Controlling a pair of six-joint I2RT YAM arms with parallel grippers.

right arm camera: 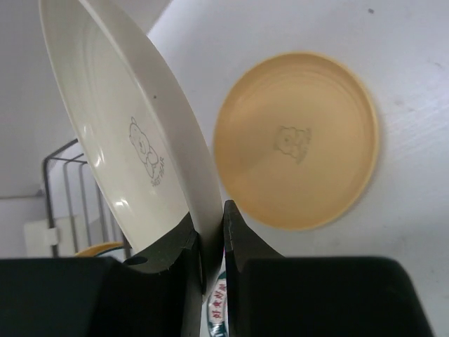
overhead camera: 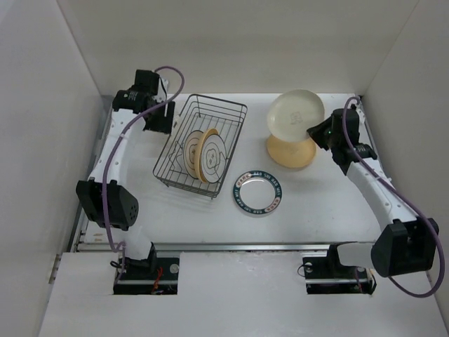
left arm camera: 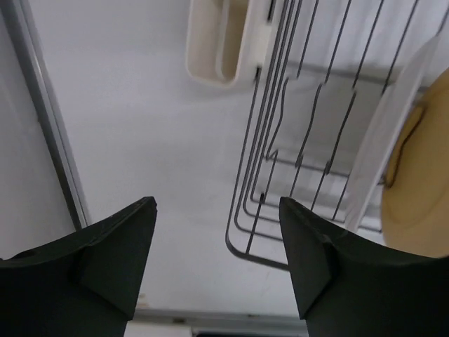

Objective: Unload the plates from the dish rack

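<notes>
**A:** Where do the plates stand?

**B:** Three are on edge inside the dish rack, at its near end: two white plates and a tan plate between them. The cream plate is tilted up in the air, its rim pinched in the right tool. Below it, the yellow plate lies flat on the counter. The teal-rimmed plate lies flat between the rack and the arm bases.

**A:** Any writing?

**B:** The right wrist view shows a small bear drawn on both the cream and the yellow plate. There is a line of lettering under the cream one's bear, too fine to read. The teal rim carries lettering all round, partly in Chinese characters.

**A:** And the left tool?

**B:** It is spread wide and holds nothing. It sits just outside the rack's wire wall. Its wrist view shows the cream-coloured piece clipped to that side.
</notes>
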